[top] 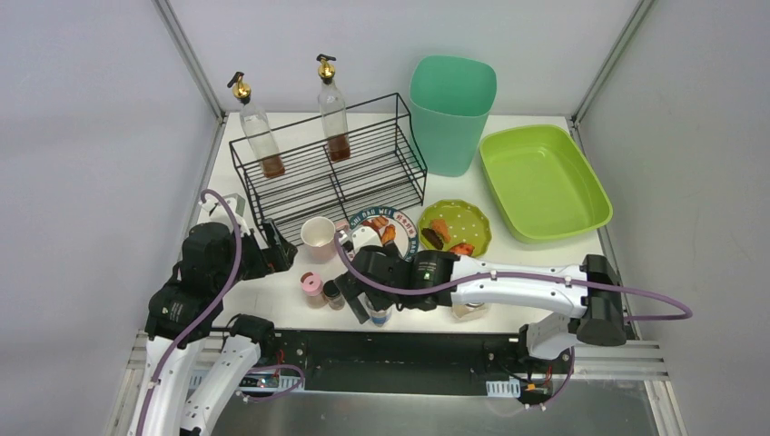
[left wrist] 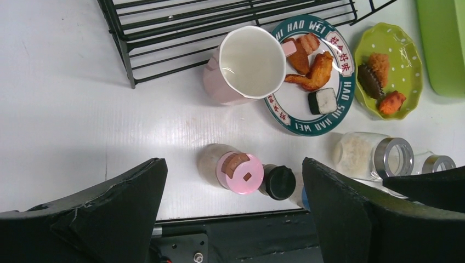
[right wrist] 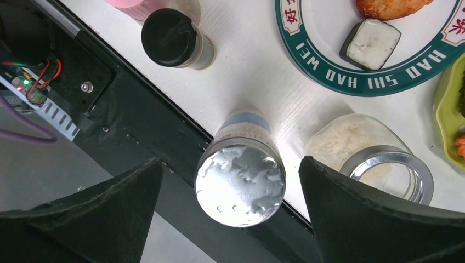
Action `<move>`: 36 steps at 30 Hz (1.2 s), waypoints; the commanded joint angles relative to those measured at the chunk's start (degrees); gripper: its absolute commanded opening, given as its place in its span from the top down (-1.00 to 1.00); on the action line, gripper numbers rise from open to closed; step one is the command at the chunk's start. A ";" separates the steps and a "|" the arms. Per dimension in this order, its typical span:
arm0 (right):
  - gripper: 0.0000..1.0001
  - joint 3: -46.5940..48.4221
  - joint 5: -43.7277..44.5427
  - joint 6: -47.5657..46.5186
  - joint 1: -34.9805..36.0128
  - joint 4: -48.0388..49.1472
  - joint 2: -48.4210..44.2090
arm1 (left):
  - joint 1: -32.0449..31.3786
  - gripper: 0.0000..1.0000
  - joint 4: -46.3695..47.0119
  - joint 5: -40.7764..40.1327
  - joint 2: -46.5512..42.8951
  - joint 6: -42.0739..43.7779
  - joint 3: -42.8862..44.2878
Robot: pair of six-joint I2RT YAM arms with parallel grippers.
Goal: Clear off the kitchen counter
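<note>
**A:** What could go wrong from here?

**B:** Starting at the left, the left gripper [left wrist: 233,167] hangs with its jaws wide apart and holds nothing. It is over the kitchen counter [left wrist: 66,109], the white tabletop under everything. Below it, a pink-lidded jar [left wrist: 239,172] and a black-capped shaker [left wrist: 280,182] stand just beside each other. A finger coming down between them could knock one over.

Further right, the right gripper [right wrist: 230,164] is also spread wide and empty, and it straddles a foil-topped bottle [right wrist: 240,186] near the counter's front edge. I think an off-centre squeeze could push the bottle off the edge or into the glass jar [right wrist: 340,139] just beside it.

**A:** And the materials?

**B:** The counter is flat, smooth and matte. The pink lid is a round plastic disc on a clear body, and the shaker is a small cylinder with a glossy cap. The bottle is slim and clear, with a crinkled, shiny foil top, so it is probably slippery and easy to tip. The glass jar is round, holds white grains and has a metal-rimmed lid. It looks heavier and harder to shift.
</note>
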 commanded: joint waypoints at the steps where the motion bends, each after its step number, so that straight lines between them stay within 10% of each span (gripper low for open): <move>1: -0.99 4.22 5.05 0.99 1.32 -4.09 2.31 | 0.46 -0.98 3.34 -1.74 -0.69 -1.68 -2.26; 14: -0.85 1.90 9.13 5.27 3.80 -6.79 2.67 | 0.52 -0.98 7.39 -1.63 -3.13 -1.66 -6.52; 36: -0.61 -13.68 18.94 6.42 8.05 16.04 -4.14 | 0.49 -0.98 8.16 -0.94 -2.04 -1.33 -7.24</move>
